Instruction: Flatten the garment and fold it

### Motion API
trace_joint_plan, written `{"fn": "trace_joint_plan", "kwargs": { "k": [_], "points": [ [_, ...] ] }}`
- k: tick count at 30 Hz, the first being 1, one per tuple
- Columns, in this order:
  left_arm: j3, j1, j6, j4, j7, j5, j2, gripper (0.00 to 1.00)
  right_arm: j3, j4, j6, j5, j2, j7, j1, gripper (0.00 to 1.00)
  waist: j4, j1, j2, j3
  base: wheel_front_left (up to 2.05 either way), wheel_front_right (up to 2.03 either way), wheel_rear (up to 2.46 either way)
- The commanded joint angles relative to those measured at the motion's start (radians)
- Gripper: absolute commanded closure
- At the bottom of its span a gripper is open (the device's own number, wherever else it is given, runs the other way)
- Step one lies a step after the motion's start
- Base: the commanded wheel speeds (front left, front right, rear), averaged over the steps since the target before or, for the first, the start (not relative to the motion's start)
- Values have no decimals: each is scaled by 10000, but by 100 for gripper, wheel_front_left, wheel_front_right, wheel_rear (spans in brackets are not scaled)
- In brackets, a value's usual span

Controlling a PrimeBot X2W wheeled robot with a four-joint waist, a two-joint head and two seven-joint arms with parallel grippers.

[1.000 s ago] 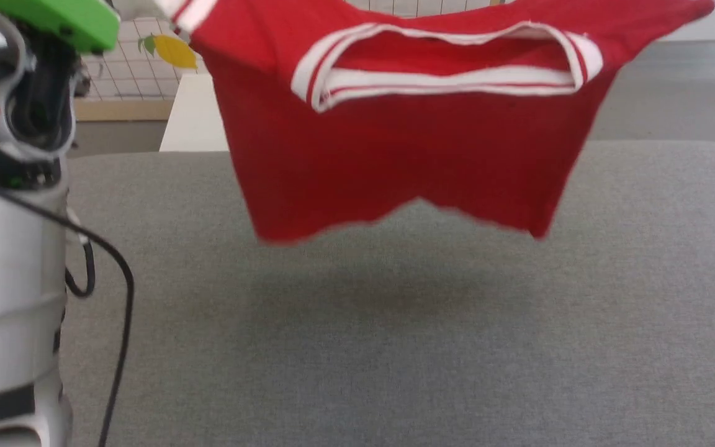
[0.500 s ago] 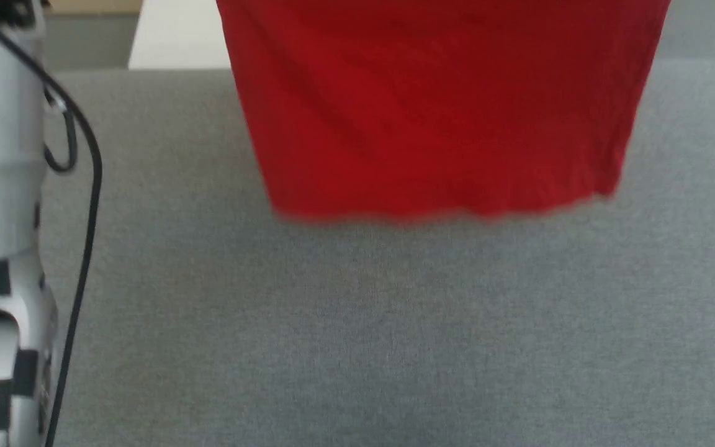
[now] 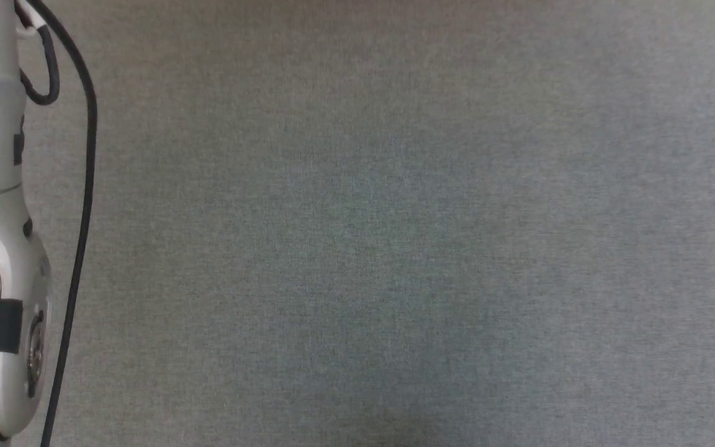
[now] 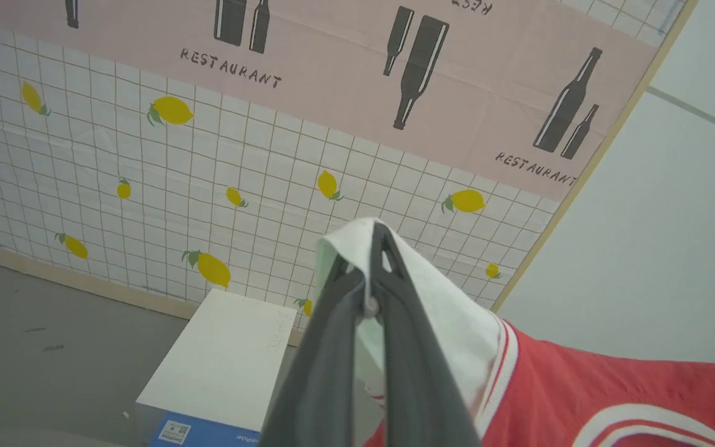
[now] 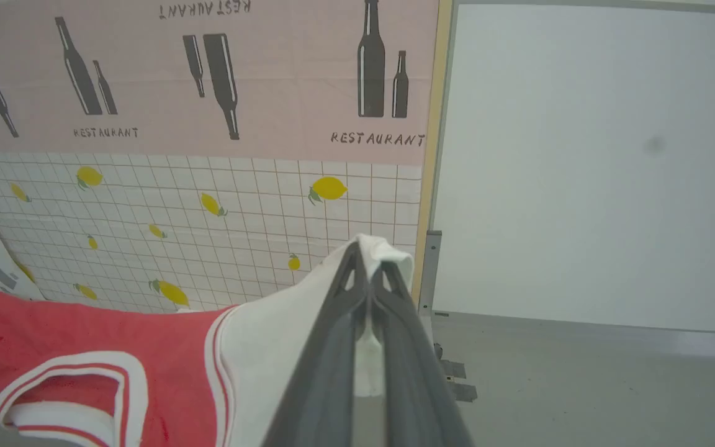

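Clamped shut on the garment (image 5: 53, 329): left jaws at one white sleeve (image 4: 450, 310), right jaws at the other; long axis strung between them.

right gripper (image 5: 368, 264) pinched closed on the white sleeve of the garment (image 5: 72, 329), red body stretched toward eight o'clock, lemon-patterned wall (image 5: 208, 205) behind

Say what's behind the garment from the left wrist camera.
Visible past the garment: lemon-print tiled backdrop, white box. Whatever lies directly behind its white sleeve is covered.
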Motion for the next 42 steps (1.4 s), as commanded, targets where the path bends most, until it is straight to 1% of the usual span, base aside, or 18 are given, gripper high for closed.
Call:
{"fn": "trace_joint_plan", "kwargs": {
  "k": [1, 6, 12, 15, 18, 20, 21, 22, 25, 26, 29, 32, 35, 38, 39, 40, 42],
  "points": [
    [39, 167, -105, 116, -144, -56, 21, 100, 12, 81, -13, 116, -50, -147, 130, 100, 205, -3, 0, 392, 0, 0, 0],
    [254, 959, -464, 334, -666, -458, -111, 100, 76, 153, -13, 817, -146, -393, 1085, 100, 464, -3, 0, 255, 0, 0, 0],
    [449, 2753, -1154, 673, -1440, -1064, -446, 100, 246, -186, -13, 2023, -343, -907, 3304, 100, 806, -3, 0, -575, 0, 0, 0],
    [511, 4042, -1511, 651, -1833, -1314, -544, 100, 204, -519, -13, 2715, -366, -1262, 4775, 100, 898, -3, 0, -1259, 0, 0, 0],
    [532, 5397, -1747, 474, -2089, -1479, -558, 100, 25, -891, -13, 3176, -363, -1613, 6236, 100, 936, -3, 0, -1936, 0, 0, 0],
    [471, 6510, -1850, 143, -2205, -1452, -423, 100, -62, -1261, -13, 3405, -310, -1822, 7406, 100, 911, -3, 0, -2410, 0, 0, 0],
    [488, 6867, -1883, -1, -2206, -1520, -419, 100, -147, -1369, -13, 3516, -248, -1872, 7748, 100, 888, -3, 0, -2540, 0, 0, 0],
    [569, 7595, -1882, -362, -2220, -1669, -418, 100, -324, -1630, -13, 3683, -153, -1954, 8437, 100, 850, -3, 0, -2774, 0, 0, 0],
    [708, 9262, -1725, -1369, -2236, -1896, -410, 100, -1075, -2208, -13, 4089, 131, -2080, 9964, 100, 815, -3, 0, -3217, 0, 0, 0],
    [875, 11040, -1347, -2532, -2200, -2035, -368, 100, -1958, -2931, -13, 4242, 452, -2152, 11575, 100, 747, -3, 0, -3577, 0, 0, 0],
    [1136, 12551, -938, -3496, -2178, -2208, -361, 100, -2666, -3665, -13, 4128, 881, -2094, 12996, 100, 645, -3, 0, -3854, 0, 0, 0],
    [1330, 14029, -382, -4461, -2032, -2329, -428, 100, -3179, -4496, -13, 3806, 1410, -1836, 14331, 100, 524, -3, 0, -4128, 0, 0, 0],
    [1350, 15198, 88, -5156, -1702, -2334, -388, 100, -3525, -5235, -13, 3420, 1820, -1489, 15273, 100, 428, -3, 0, -4296, 0, 0, 0],
    [1133, 16104, 561, -5654, -1217, -2156, -265, 100, -3842, -5961, -13, 3022, 2111, -1087, 15978, 100, 394, -3, 0, -4370, 0, 0, 0],
    [1063, 16255, 670, -5706, -1113, -2059, -201, 100, -3879, -6102, -13, 2887, 2145, -981, 16109, 100, 387, -3, 0, -4379, 0, 0, 0],
    [892, 16489, 847, -5776, -892, -1886, -94, 100, -3896, -6374, -13, 2528, 2172, -763, 16356, 100, 378, -3, 0, -4399, 0, 0, 0],
    [533, 16683, 1069, -5735, -588, -1426, 187, 100, -3756, -6674, -13, 1921, 2161, -305, 16663, 100, 359, -3, 0, -4409, 0, 0, 0]
  ]
}}
